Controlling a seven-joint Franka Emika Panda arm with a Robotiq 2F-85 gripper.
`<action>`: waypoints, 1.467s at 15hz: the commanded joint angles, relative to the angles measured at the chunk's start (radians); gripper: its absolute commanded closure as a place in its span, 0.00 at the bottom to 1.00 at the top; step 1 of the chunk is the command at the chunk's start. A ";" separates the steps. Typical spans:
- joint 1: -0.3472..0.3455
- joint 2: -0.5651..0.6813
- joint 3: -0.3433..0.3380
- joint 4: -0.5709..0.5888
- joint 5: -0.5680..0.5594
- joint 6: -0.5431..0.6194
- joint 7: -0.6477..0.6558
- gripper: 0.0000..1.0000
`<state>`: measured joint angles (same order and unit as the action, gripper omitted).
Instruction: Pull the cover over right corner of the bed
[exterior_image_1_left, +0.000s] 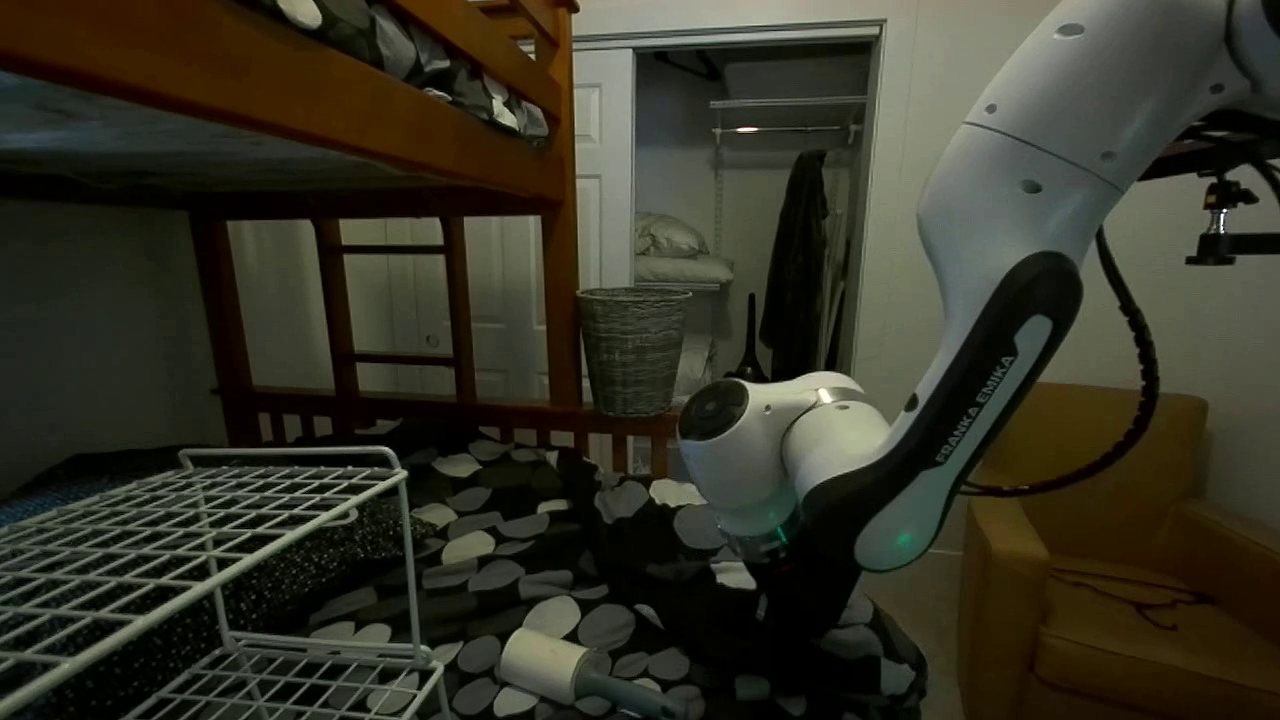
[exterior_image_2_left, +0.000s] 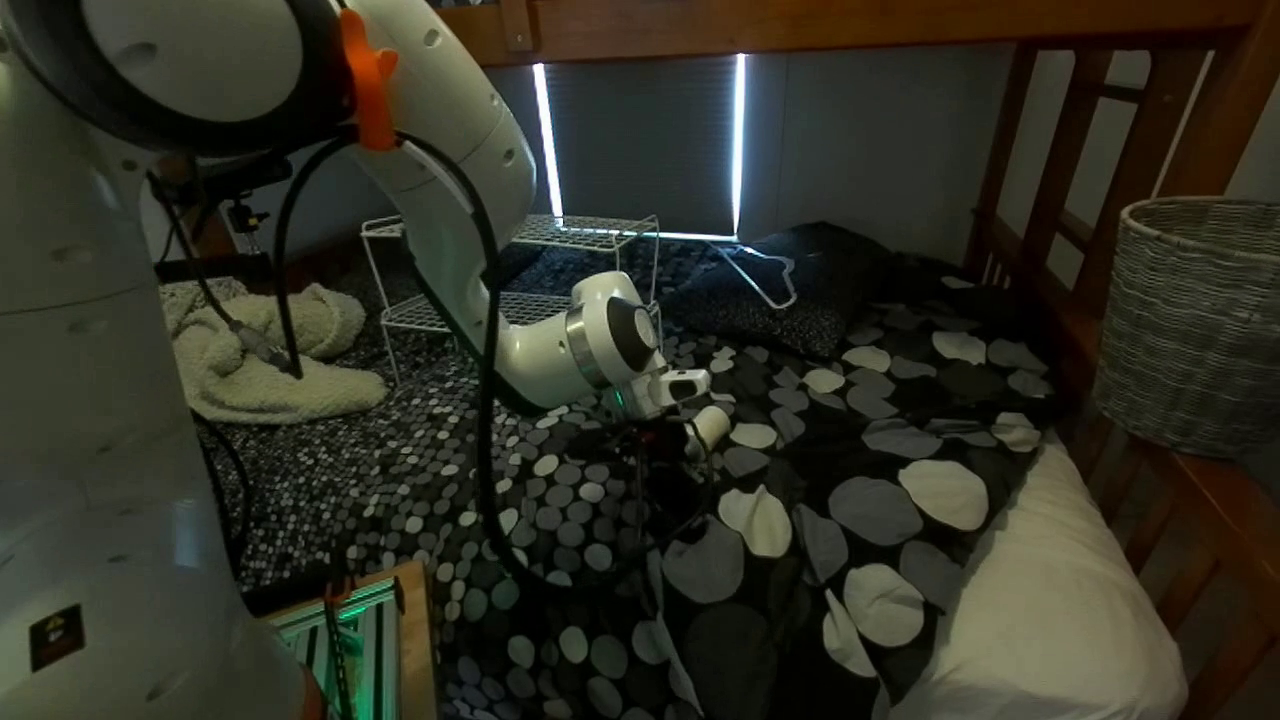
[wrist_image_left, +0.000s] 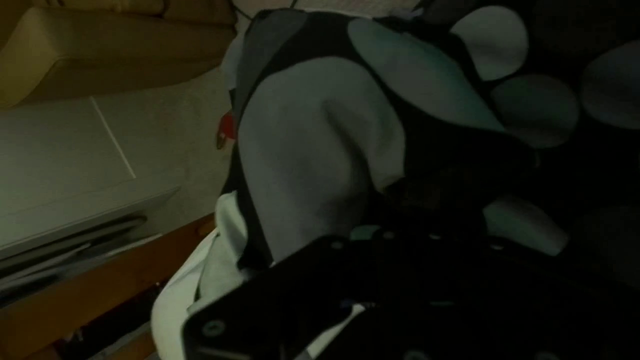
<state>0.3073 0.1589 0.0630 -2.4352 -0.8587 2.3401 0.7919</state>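
One wedge of bare white bedding (exterior_image_2_left: 1060, 610) seems to decide the coming move. It lies between the free edge of the cover (exterior_image_2_left: 870, 510) and the slatted end rail (exterior_image_2_left: 1212, 500), narrow near the wicker basket (exterior_image_2_left: 1190, 330) and broadening toward a corner of the bed (exterior_image_2_left: 850, 22). The black cover with its white and grey spots spreads beneath and all around the gripper (exterior_image_2_left: 672, 490), so only its edge is off to one side: in that exterior view it slants, to the right of the gripper and down toward the bottom. The wrist view agrees, with a rumpled fold of cover filling the middle, the white bedding at lower left and brown rail beyond it.

I judge that the pull should go across that edge, toward the rail and the bare corner, rather than along it. The gripper sits low at the cloth; the wrist view is very dark there, but it is nearly shut and pinches a fold. With only a shallow nip, the soft fabric might slip away or bunch before the edge reaches the corner.
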 joint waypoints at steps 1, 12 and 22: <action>-0.085 -0.162 -0.015 -0.112 -0.147 -0.006 0.004 0.99; -0.163 -0.198 0.004 -0.115 -0.163 -0.012 -0.001 0.97; -0.360 -0.038 -0.155 -0.024 -0.270 0.067 0.137 0.99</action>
<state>0.0132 0.0476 -0.0407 -2.5072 -1.0739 2.3264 0.8454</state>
